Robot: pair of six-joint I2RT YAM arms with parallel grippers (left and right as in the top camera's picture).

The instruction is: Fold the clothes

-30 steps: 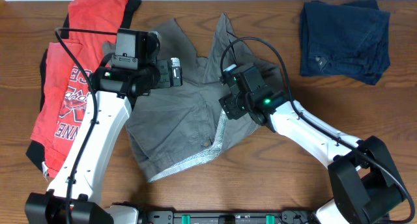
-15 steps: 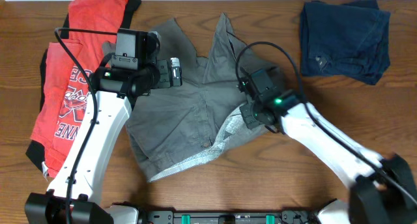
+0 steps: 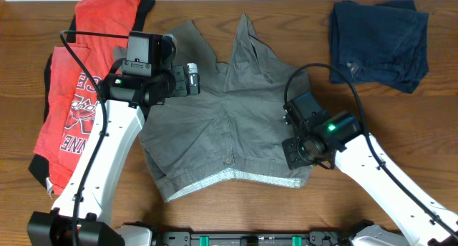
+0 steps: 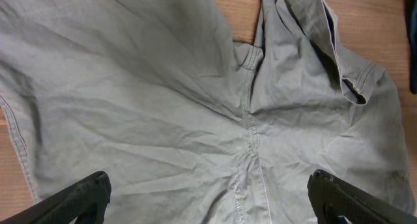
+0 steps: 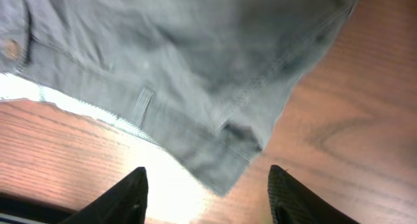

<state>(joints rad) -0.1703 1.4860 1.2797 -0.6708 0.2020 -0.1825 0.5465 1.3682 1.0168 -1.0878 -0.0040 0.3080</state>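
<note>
The grey shorts [image 3: 215,124] lie spread on the wooden table, with the paler waistband along the front edge and the legs pointing to the far side. My left gripper [image 3: 192,79] hovers open over the upper left of the shorts; in the left wrist view its gripper [image 4: 208,180] is spread wide above the centre seam of the shorts [image 4: 163,107]. My right gripper [image 3: 295,154] is at the waistband's right corner. In the right wrist view this gripper [image 5: 208,173] is open, and the corner of the shorts [image 5: 195,68] lies loose between the fingers.
A red T-shirt with white lettering [image 3: 79,89] lies at the left, under the left arm. A dark navy folded garment [image 3: 379,42] sits at the far right. Bare wooden table [image 3: 401,124] shows to the right of the shorts.
My right gripper has moved from the middle of the shorts to the front right. The folded-over right side of the waistband has been pulled out flat. The left arm has not moved.
</note>
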